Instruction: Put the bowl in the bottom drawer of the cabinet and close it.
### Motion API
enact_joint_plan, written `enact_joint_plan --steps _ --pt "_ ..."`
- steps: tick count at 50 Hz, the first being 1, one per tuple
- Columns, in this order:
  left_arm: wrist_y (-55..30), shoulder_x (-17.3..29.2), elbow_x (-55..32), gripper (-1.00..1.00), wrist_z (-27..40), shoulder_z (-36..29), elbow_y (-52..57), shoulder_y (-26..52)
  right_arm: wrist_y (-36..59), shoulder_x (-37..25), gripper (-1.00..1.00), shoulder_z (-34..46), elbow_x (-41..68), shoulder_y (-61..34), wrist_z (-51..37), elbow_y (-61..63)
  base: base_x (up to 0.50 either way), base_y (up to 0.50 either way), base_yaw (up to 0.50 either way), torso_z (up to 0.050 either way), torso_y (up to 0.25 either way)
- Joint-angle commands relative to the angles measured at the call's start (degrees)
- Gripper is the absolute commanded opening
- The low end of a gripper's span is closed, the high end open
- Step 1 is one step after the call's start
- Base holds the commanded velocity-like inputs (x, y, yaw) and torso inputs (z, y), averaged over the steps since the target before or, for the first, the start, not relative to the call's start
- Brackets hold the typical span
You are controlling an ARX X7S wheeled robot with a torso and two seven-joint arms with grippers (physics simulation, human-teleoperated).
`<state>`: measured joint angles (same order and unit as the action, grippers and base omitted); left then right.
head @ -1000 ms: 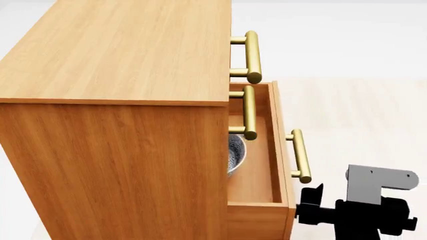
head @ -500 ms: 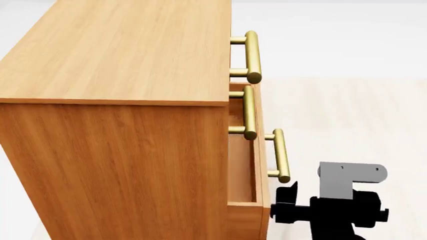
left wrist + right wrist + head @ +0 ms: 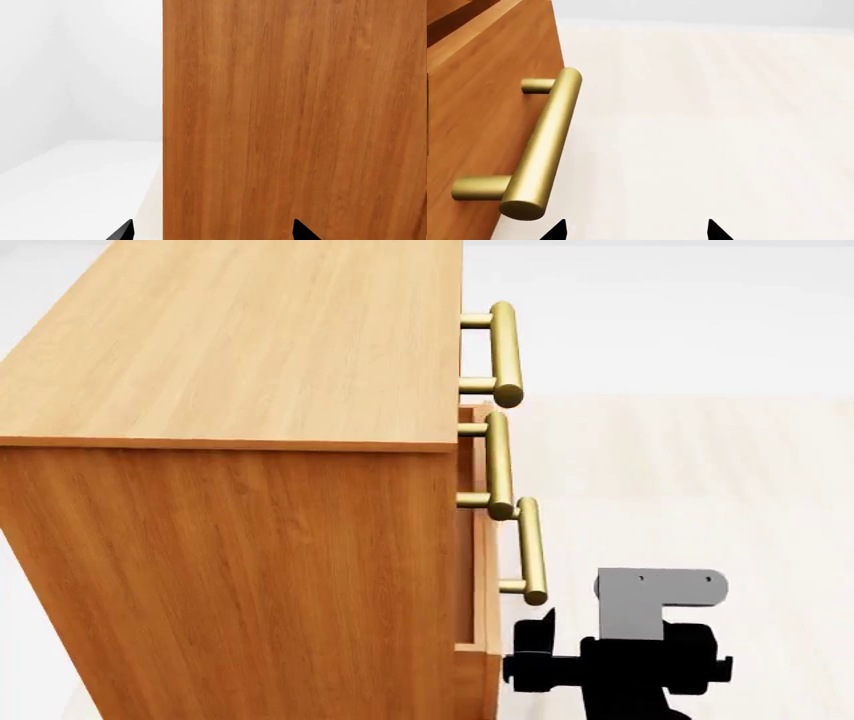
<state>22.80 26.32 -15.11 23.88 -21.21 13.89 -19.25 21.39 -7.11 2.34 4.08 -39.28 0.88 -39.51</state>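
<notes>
The orange-brown cabinet (image 3: pixel 240 440) fills the left of the head view, with three brass bar handles down its front. The bottom drawer (image 3: pixel 489 625) stands out only a narrow strip from the cabinet face; its handle (image 3: pixel 531 550) (image 3: pixel 547 145) sticks out further. The bowl is hidden. My right gripper (image 3: pixel 537 642) (image 3: pixel 636 233) is right beside the drawer front, just below the handle's near end, open with nothing between its fingertips. My left gripper (image 3: pixel 212 234) is open, facing the cabinet's plain wooden side (image 3: pixel 293 120); it does not show in the head view.
The top handle (image 3: pixel 505 350) and middle handle (image 3: pixel 498 465) belong to the two shut drawers above. Pale floor (image 3: pixel 694 470) spreads to the right of the cabinet front. A grey bracket (image 3: pixel 654 600) of my right arm sits above the black wrist.
The bottom drawer has slid in from wide open to nearly shut, and the bowl inside went out of sight. My right gripper moved left along with the drawer front.
</notes>
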Motion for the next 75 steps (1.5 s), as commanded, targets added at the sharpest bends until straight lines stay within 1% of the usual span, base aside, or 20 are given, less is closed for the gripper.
enact_joint_plan --steps 1,5,16,22,26,39,44,49,53,64,69,75 --pt "0.02 0.12 -0.1 1.0 0.11 -0.06 0.23 -0.13 0.6 1.41 1.0 1.69 1.02 -0.13 0.19 0.07 0.0 0.0 0.0 0.0 0.0" --pt "0.05 0.14 -0.14 1.0 0.11 -0.08 0.17 -0.09 0.7 1.7 1.0 2.14 1.15 -0.13 0.28 0.26 0.0 0.0 0.0 0.0 0.0" --pt "0.1 0.15 -0.18 1.0 0.19 -0.15 0.11 -0.01 -2.03 2.2 1.0 2.81 1.47 -2.0 0.38 -4.73 0.0 0.0 0.0 0.0 0.0" --pt "0.34 0.06 -0.21 1.0 0.14 -0.21 -0.22 0.09 -1.33 2.76 1.0 3.39 1.83 -1.38 0.32 -3.45 0.0 0.0 0.0 0.0 0.0" --pt "0.4 0.06 -0.27 1.0 0.12 -0.25 -0.33 0.15 -2.2 3.06 1.0 3.58 1.98 -1.95 0.05 -5.2 0.0 0.0 0.0 0.0 0.0" --pt "0.38 0.25 -0.49 1.0 0.22 -0.26 -0.07 0.07 -1.27 4.14 1.0 4.88 3.22 -0.75 0.04 -3.45 0.0 0.0 0.0 0.0 0.0" --pt "-0.02 0.46 -0.5 1.0 0.49 -0.25 0.67 -0.17 0.66 3.93 1.0 5.86 4.25 0.13 1.63 -0.24 0.0 0.0 0.0 0.0 0.0" --pt "-0.1 0.54 -0.52 1.0 0.58 -0.25 0.81 -0.19 0.08 3.68 1.0 6.55 4.72 0.45 2.47 -0.68 0.0 0.0 0.0 0.0 0.0" --pt "-0.12 0.57 -0.51 1.0 0.59 -0.29 0.78 -0.16 0.73 3.38 1.0 6.16 5.26 0.95 1.55 0.35 0.0 0.0 0.0 0.0 0.0" --pt "-0.17 0.58 -0.38 1.0 0.68 -0.44 0.8 -0.1 9.88 0.12 1.0 2.54 8.08 9.3 -3.41 18.61 0.0 0.0 0.0 0.0 0.0" --pt "-0.13 0.6 -0.26 1.0 0.75 -0.47 0.84 -0.15 11.05 -1.4 1.0 1.5 7.7 12.13 -5.93 25.14 0.0 0.0 0.0 0.0 0.0" --pt "0.25 0.75 -0.22 1.0 0.54 -0.55 0.61 -0.23 14.57 -3.73 1.0 -0.47 8.15 14.77 -8.12 34.23 0.0 0.0 0.0 0.0 0.0"
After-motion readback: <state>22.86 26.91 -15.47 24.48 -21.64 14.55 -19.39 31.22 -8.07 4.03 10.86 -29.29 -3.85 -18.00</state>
